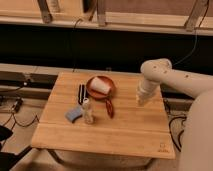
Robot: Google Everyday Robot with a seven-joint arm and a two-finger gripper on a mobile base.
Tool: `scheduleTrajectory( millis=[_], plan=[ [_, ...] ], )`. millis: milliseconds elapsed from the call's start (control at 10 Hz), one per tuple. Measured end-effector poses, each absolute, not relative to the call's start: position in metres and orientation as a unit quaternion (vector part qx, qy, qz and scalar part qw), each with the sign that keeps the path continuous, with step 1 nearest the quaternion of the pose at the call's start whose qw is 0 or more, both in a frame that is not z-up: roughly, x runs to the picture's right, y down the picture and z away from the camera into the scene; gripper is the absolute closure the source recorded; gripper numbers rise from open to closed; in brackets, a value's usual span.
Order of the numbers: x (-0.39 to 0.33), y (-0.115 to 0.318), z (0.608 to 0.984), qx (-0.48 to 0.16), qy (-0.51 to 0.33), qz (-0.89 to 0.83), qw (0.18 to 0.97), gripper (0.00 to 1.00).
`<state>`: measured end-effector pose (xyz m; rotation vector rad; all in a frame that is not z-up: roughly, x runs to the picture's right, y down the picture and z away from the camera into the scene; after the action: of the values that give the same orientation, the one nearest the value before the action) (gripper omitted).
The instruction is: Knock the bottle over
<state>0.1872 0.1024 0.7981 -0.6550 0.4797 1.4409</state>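
Observation:
The bottle [88,111] is small, slender and clear with a pale cap. It stands upright on the wooden table [125,131], left of centre, right next to the blue sponge [74,114]. My gripper [140,102] hangs at the end of the white arm over the right part of the table. It is well to the right of the bottle and apart from it, at about the same depth.
A reddish-brown pan [108,93] holds a white cup [99,86] lying on its side, behind the bottle. The pan's dark red handle [109,108] lies right of the bottle. A black object [80,93] lies behind the sponge. Cables run on the floor to the left.

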Motion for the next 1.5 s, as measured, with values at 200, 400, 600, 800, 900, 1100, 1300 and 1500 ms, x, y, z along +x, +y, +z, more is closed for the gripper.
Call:
scheduleTrajectory(
  millis=[200,400,600,800,900,1100,1300,1500],
  plan=[
    [0.154,0.127,0.785,-0.320,0.214,0.598,0.703,1.00],
    [0.149,0.132,0.783,-0.325,0.215,0.590,0.707,1.00],
    [0.151,0.132,0.782,-0.325,0.216,0.591,0.706,1.00],
    [0.147,0.135,0.782,-0.327,0.218,0.582,0.712,1.00],
    [0.136,0.140,0.775,-0.333,0.214,0.566,0.723,1.00],
    [0.102,0.155,0.753,-0.351,0.197,0.526,0.749,1.00],
    [0.080,0.173,0.730,-0.367,0.185,0.495,0.765,1.00],
    [0.044,0.195,0.707,-0.398,0.161,0.455,0.780,1.00]
  ],
)
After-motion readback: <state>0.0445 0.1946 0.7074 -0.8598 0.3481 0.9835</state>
